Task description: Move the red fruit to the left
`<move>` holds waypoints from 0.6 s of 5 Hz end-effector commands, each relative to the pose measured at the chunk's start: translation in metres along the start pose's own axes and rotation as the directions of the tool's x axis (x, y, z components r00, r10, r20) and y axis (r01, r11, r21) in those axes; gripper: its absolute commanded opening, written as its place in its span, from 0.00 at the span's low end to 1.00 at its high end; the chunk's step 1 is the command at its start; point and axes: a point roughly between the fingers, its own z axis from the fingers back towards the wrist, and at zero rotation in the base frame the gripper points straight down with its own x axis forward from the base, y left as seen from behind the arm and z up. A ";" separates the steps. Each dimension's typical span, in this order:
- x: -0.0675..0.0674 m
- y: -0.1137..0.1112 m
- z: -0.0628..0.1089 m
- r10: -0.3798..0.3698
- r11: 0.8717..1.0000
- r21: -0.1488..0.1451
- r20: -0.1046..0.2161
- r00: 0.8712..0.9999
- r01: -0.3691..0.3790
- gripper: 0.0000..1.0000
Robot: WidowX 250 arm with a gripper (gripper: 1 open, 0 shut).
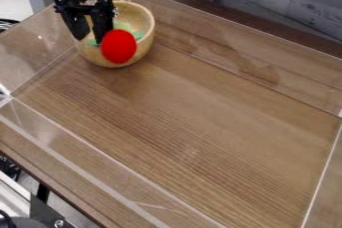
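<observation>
The red fruit [119, 45] sits just right of the gripper [83, 32], whose open jaws hold nothing.

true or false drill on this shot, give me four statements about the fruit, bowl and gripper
1. The jaws are closed on the red fruit. False: the gripper has its jaws apart and empty; the red fruit sits to its lower right.
2. A light-green piece lies in the wooden bowl. True.
3. The gripper points down at the table. True.
4. The red fruit is at the table's right edge. False: it is at the far left, against the bowl.
</observation>
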 end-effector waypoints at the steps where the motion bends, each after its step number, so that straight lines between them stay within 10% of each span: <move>1: 0.006 0.003 0.011 -0.006 1.000 0.030 0.046 0.999 0.005 0.00; 3: 0.013 0.015 -0.004 -0.009 0.999 0.038 0.042 0.999 0.007 0.00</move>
